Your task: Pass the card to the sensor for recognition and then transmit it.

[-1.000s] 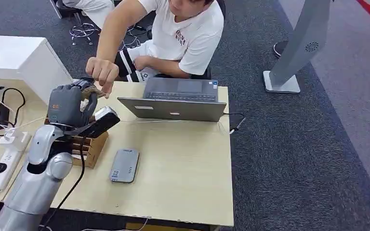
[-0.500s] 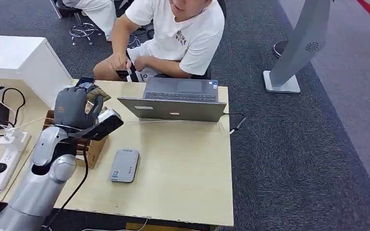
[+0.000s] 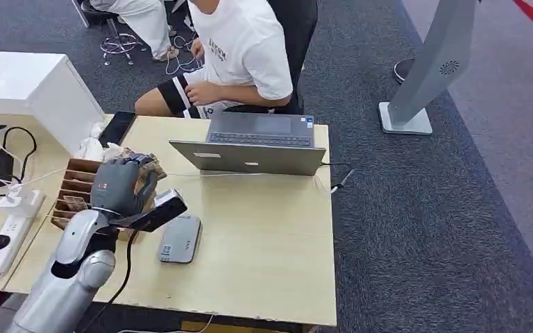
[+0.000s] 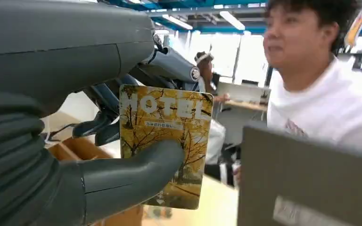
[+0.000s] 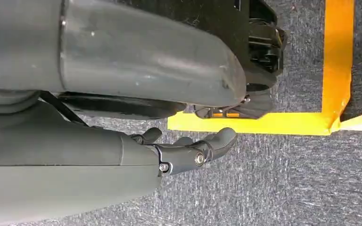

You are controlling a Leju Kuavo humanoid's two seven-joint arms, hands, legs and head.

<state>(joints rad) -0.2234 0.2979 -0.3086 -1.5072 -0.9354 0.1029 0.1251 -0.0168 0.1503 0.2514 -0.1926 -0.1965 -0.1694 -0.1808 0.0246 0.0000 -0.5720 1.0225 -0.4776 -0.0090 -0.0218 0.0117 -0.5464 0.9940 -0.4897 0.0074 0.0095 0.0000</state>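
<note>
Yellow-leafed hotel card [image 4: 165, 141] sits pinched by the left hand [image 3: 118, 186] above the wooden surface [image 3: 264, 243], near the grey sensor [image 3: 180, 238]; the right hand [image 5: 188, 150] hangs loose, holding nothing.

"HOTEL" is showing in pale capitals across the top of the card [image 4: 162, 146], over a yellow autumn-tree print. A small white line below it is reading too blurred. The person's white shirt [image 3: 239, 48] is carrying dark chest lettering, illegible. The sensor [image 3: 179, 238] is bearing a small unreadable label.
</note>
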